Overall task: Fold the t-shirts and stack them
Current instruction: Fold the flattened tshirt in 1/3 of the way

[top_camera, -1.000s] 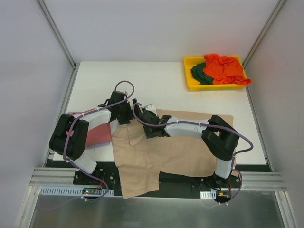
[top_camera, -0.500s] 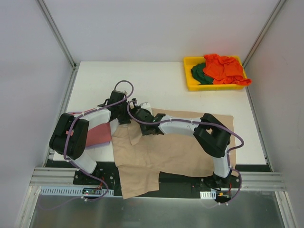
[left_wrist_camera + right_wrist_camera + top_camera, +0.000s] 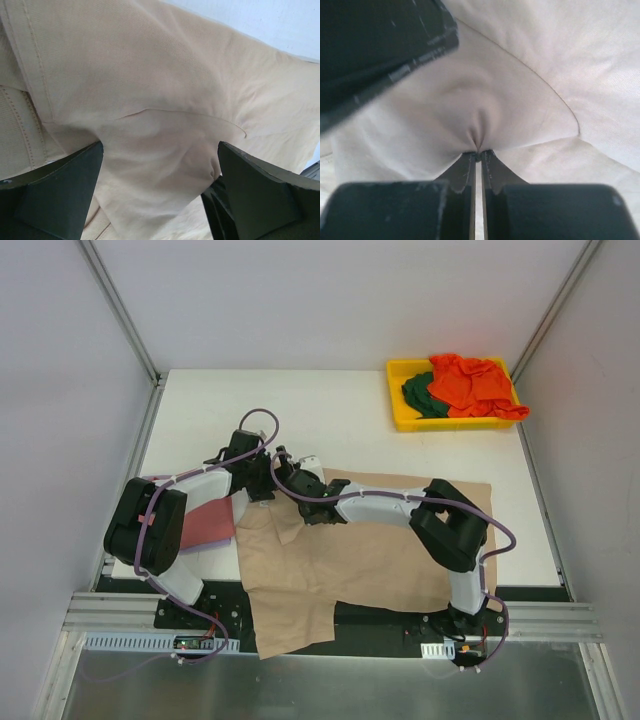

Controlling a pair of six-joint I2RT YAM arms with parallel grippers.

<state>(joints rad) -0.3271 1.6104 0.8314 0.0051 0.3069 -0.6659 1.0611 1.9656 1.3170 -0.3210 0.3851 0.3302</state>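
The large tan t-shirt (image 3: 370, 555) lies spread over the near half of the table, its lower part hanging over the front edge. My right gripper (image 3: 477, 151) is shut on a small pinched fold of this tan cloth (image 3: 470, 110) near the shirt's upper left corner (image 3: 283, 468). My left gripper (image 3: 160, 170) stands wide open right beside it (image 3: 264, 483), its fingers (image 3: 55, 195) straddling the tan cloth (image 3: 150, 100) without gripping it. A dusty-red t-shirt (image 3: 205, 525) lies folded at the left on a lavender one (image 3: 205, 546).
A yellow bin (image 3: 402, 420) at the far right corner holds an orange-red shirt (image 3: 470, 385) and a dark green shirt (image 3: 420, 395). One left finger (image 3: 375, 45) looms close in the right wrist view. White table (image 3: 330, 420) lies behind the arms.
My right gripper has closed on a fold of the cloth. The left gripper stayed open in place.
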